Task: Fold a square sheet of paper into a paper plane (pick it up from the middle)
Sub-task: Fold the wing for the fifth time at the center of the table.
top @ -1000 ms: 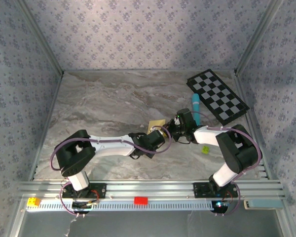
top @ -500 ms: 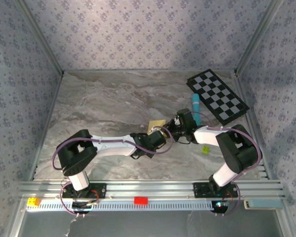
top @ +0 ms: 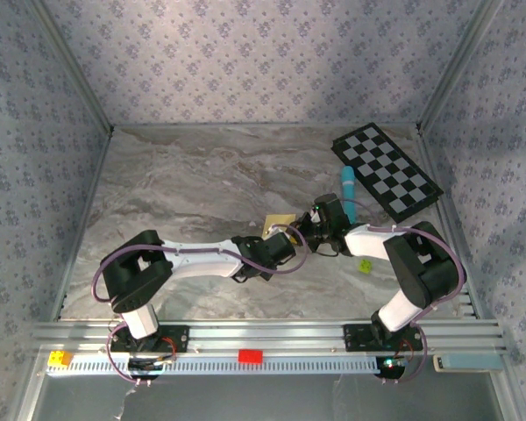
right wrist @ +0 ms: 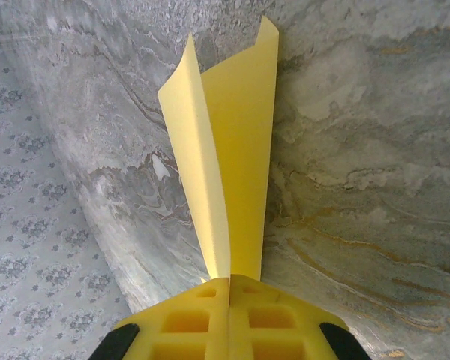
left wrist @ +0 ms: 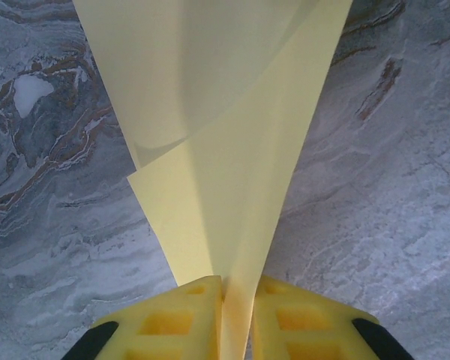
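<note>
Paper (left wrist: 225, 150) — left claw (left wrist: 236, 291) part open around it, right claw (right wrist: 230, 289) unchanged

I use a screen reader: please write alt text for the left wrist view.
The left gripper has the folded yellow square sheet of paper between its part-open yellow fingers; the sheet fans out wider away from them, over a grey marbled table.
</note>
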